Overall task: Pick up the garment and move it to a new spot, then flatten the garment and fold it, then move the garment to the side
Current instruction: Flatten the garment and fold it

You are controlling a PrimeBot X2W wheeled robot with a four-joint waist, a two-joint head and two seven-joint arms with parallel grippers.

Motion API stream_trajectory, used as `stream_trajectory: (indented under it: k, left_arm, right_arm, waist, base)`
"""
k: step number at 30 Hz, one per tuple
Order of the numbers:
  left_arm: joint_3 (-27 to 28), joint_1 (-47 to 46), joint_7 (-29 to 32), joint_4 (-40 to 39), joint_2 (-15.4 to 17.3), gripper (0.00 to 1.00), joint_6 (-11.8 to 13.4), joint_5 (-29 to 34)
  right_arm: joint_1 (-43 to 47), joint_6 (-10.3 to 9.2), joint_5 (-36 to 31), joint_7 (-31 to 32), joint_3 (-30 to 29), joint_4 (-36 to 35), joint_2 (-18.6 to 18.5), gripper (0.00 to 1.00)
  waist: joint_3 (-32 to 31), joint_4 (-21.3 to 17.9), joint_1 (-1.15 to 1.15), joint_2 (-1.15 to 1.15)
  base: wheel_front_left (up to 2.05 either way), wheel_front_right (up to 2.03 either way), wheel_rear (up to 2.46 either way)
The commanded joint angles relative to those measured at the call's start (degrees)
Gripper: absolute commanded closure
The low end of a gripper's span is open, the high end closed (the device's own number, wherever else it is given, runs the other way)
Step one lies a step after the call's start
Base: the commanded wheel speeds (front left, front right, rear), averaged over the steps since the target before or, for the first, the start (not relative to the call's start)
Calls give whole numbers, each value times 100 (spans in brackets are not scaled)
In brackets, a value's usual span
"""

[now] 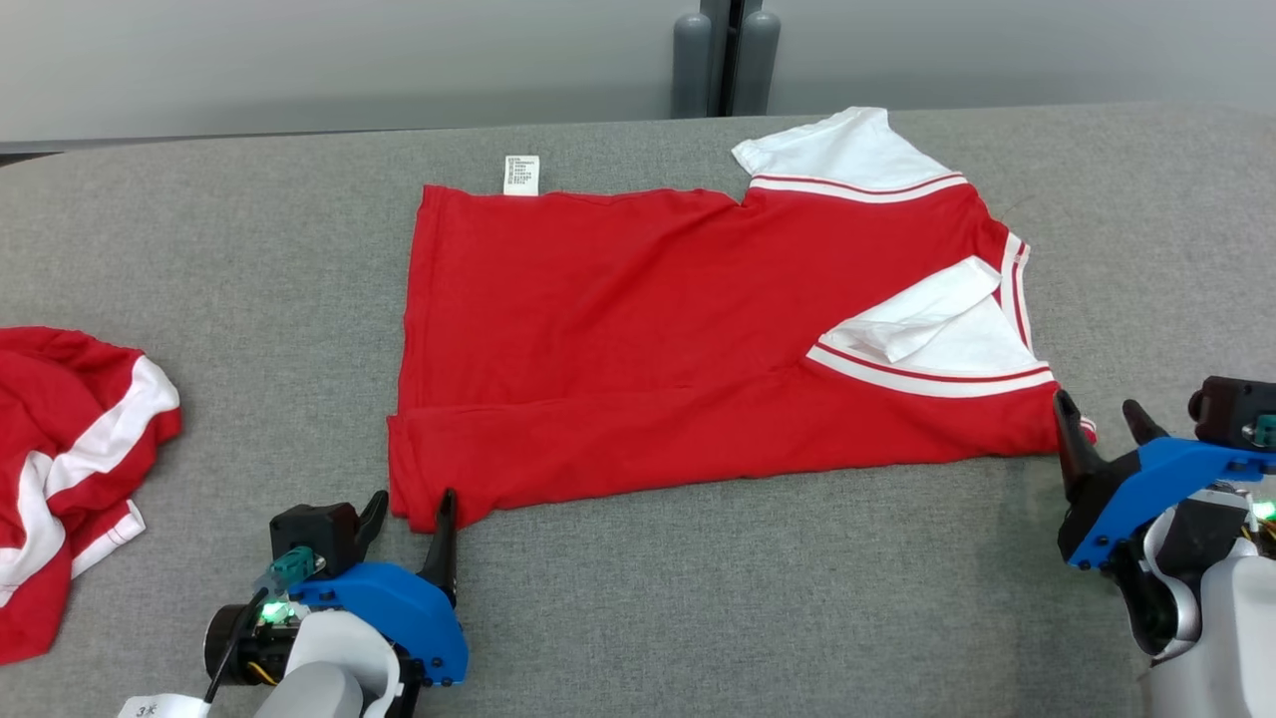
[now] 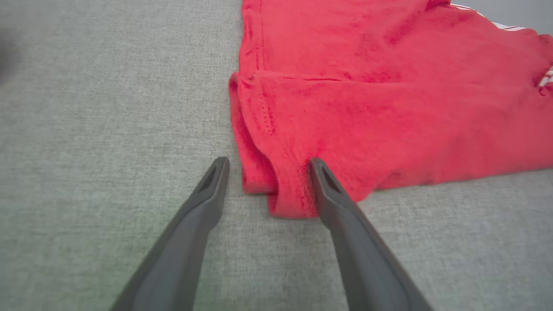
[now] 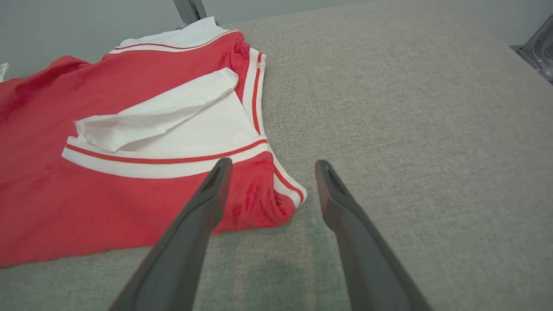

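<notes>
Garment (image 1: 648, 349): a red shirt with white, red-striped trim. In the head view it lies spread across the middle of the grey cloth-covered table (image 1: 698, 618), with a layer of cloth doubled over along the near edge. A white care label (image 1: 521, 175) projects from the far edge. One white sleeve (image 1: 927, 324) is folded back onto the red body at the right end. A second garment (image 1: 60, 469) (same red and white, crumpled) lies at the table's left edge, well apart from the first. Two grey posts (image 1: 723, 60) stand beyond the far edge, in front of a pale wall (image 1: 299, 60). The left gripper (image 1: 414, 496) sits at the garment's near left corner and the right gripper (image 1: 1097, 401) at its near right corner, each with its fingers spread.

Left wrist view: the left gripper (image 2: 268, 160) has its jaws apart and unclamped. The doubled hem corner of the garment (image 2: 389, 99) lies between the fingertips, with one finger against the cloth and the other over bare table (image 2: 108, 108).

Right wrist view: the right gripper (image 3: 273, 162) also has its jaws apart. The striped corner of the garment (image 3: 108, 207) lies between the fingers, with one finger over the red cloth and the other over bare table (image 3: 410, 108). The folded sleeve (image 3: 164, 112) lies just beyond. A metal frame (image 3: 540, 47) shows past the table's far corner.
</notes>
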Motion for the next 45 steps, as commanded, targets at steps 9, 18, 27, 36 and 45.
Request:
stream_trajectory:
  k: [9, 18, 27, 36, 45]
  left_arm:
    - [-135, -332, 204, 498, -130, 0, -107, -43]
    - [-153, -241, 603, 841, -281, 100, -442, -449]
    - [264, 110, 488, 192, -123, 100, -388, -898]
    - [237, 1050, 916, -881, 85, 100, -68, -1103]
    - [258, 1642, 1277, -1408, 319, 100, 172, -1253]
  right_arm:
    - [-516, 1, -496, 4, -339, 1106, 71, 0]
    - [-553, 0, -308, -105, -316, 1511, 84, 100]
    - [140, 0, 515, 13, -80, 662, 82, 100]
    - [1606, 1, 1157, 888, 58, -776, 80, 100]
    - [2330, 1, 1444, 1326, 10, -1518, 80, 100]
  waist:
    - [197, 71, 1, 0]
    - [132, 73, 1, 0]
    - [-259, 82, 1, 0]
    - [-602, 112, 1, 0]
    - [-632, 31, 1, 0]
  base:
    - [0, 0, 0]
    - [0, 0, 0]
    - [0, 0, 0]
    - [0, 0, 0]
    - [0, 0, 0]
